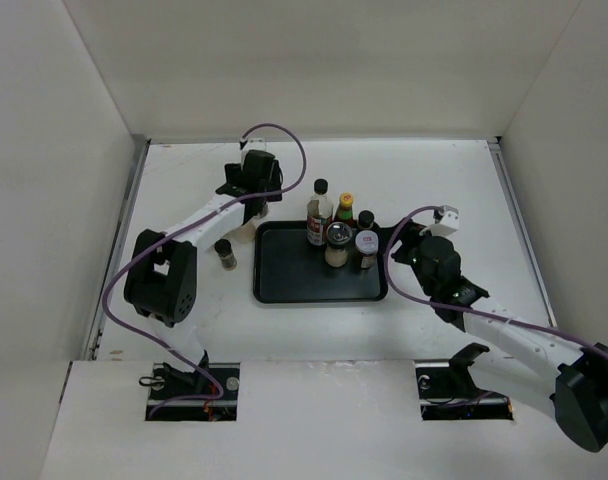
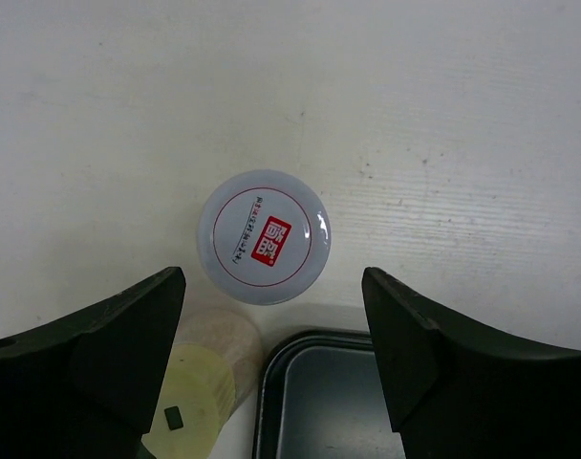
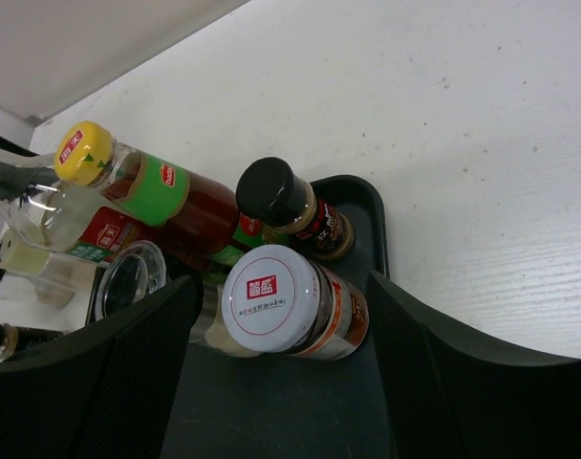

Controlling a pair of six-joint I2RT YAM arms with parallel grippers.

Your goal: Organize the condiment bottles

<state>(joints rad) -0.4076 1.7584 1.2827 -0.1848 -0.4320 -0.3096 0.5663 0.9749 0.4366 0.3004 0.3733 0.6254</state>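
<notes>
Several condiment bottles stand at the back of the black tray [image 1: 294, 285]: a tall black-capped sauce bottle [image 1: 320, 212], a yellow-capped green-necked bottle [image 1: 345, 206], a black-lidded jar [image 1: 366, 220], a silver-lidded jar [image 1: 338, 243] and a white-lidded jar [image 1: 367, 245]. A small dark-lidded jar [image 1: 225, 253] stands on the table left of the tray. My left gripper [image 2: 273, 287] is open above a white-lidded jar [image 2: 263, 236] on the table by the tray corner [image 2: 310, 382]; a pale jar [image 2: 209, 368] is beside it. My right gripper [image 3: 281, 287] is open, to the right of the tray's white-lidded jar [image 3: 271, 296], pointing towards it.
White walls enclose the table on the left, back and right. My left arm [image 1: 199, 215] reaches over the table's back left; my right arm [image 1: 504, 325] crosses the right side. In the right wrist view the yellow-capped bottle [image 3: 128, 177] and black-lidded jar [image 3: 290, 206] stand just behind the white-lidded one.
</notes>
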